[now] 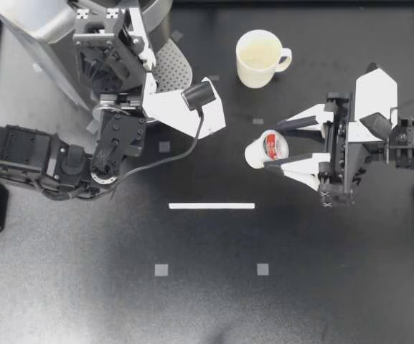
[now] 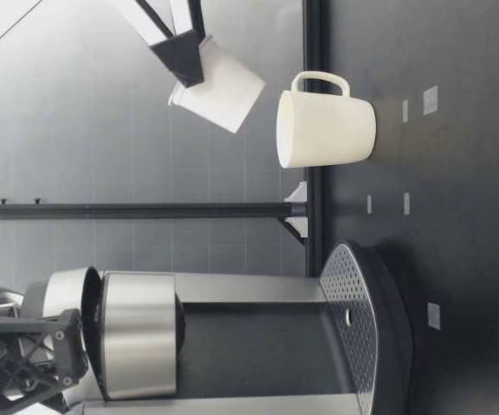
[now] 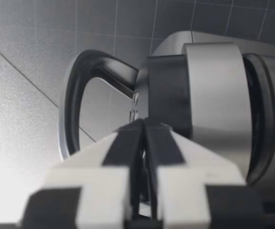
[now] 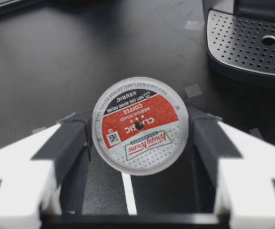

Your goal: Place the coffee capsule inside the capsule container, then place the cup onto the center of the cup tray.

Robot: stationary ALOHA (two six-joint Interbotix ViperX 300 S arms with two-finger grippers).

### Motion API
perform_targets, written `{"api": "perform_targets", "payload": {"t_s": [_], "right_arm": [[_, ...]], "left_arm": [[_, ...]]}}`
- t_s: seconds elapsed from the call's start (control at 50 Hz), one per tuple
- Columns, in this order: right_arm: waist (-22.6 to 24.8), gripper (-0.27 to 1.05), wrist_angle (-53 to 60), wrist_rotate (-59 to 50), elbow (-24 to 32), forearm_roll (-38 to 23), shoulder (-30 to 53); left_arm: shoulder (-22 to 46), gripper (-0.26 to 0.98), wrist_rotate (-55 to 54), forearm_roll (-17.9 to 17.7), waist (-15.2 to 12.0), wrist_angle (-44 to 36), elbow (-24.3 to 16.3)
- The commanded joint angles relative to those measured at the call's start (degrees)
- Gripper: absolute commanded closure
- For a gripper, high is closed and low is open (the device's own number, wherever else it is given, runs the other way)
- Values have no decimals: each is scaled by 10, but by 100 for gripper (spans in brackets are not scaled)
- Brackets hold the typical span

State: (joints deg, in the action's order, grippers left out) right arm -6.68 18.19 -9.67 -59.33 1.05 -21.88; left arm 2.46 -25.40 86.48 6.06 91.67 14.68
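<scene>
Right of centre in the top view, my right gripper (image 1: 272,148) has the one coffee capsule (image 1: 265,149) clamped, a finger pressed to each side. It's a small white plastic pot with a round foil lid, up off the matte black table (image 1: 214,301). One glossy cream mug (image 1: 259,57) stands upper centre. Upper left, my left gripper (image 1: 105,16), fingers pinched together on nothing, noses at the single brushed-metal coffee machine (image 1: 41,29), beside its perforated cup tray (image 1: 174,68).

My left arm (image 1: 27,158) is black and jointed, a black cable (image 1: 194,140) looping off its white wrist mount (image 1: 167,107); my right gripper (image 1: 273,145) has white fingers (image 4: 18,164) with black pads (image 4: 65,139).
</scene>
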Motion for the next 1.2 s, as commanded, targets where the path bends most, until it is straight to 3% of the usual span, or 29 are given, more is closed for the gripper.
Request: {"api": "perform_targets", "payload": {"t_s": [0.0, 0.32, 0.82, 1.02, 1.18], "right_arm": [[-4, 30, 6, -3, 6, 0, -3], [-3, 30, 7, -12, 6, 0, -1], [-4, 30, 10, -21, 10, 1, -1], [-3, 30, 18, -21, 14, 0, -1], [-4, 30, 18, -22, 18, 0, -2]], "left_arm": [[-26, 63, -7, 6, -15, -2, -17], [-84, 63, -82, 5, -26, -35, -8], [-193, 63, -216, -32, -74, -130, 56], [-271, 63, -301, -47, -105, -216, 104], [-330, 63, -375, -58, -152, -319, 149]]}}
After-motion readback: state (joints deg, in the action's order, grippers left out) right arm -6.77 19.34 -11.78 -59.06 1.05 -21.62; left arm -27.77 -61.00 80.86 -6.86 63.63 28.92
